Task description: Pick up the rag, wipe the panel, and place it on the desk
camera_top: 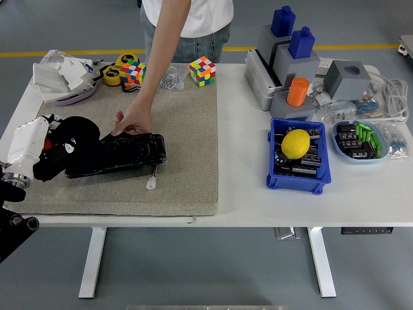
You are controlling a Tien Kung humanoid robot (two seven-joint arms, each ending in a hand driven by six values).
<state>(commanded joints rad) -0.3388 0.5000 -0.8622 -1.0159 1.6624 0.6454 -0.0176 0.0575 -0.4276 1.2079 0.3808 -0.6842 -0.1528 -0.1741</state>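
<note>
At the left of the frame, the left robot hand [40, 143] is clamped on the black rag [70, 143], wiping the panel [126, 152] that a person's hand [132, 121] steadies. Next: set the rag on the surface [245, 187].

the robot's left arm comes in low from the left edge, white forearm angled up and to the right. its left hand [61, 145] lies over the surface with its fingers closed on something black. a person's arm reaches down from the far side, the person's hand [132, 121] resting on the black panel, fingers bent.
</note>
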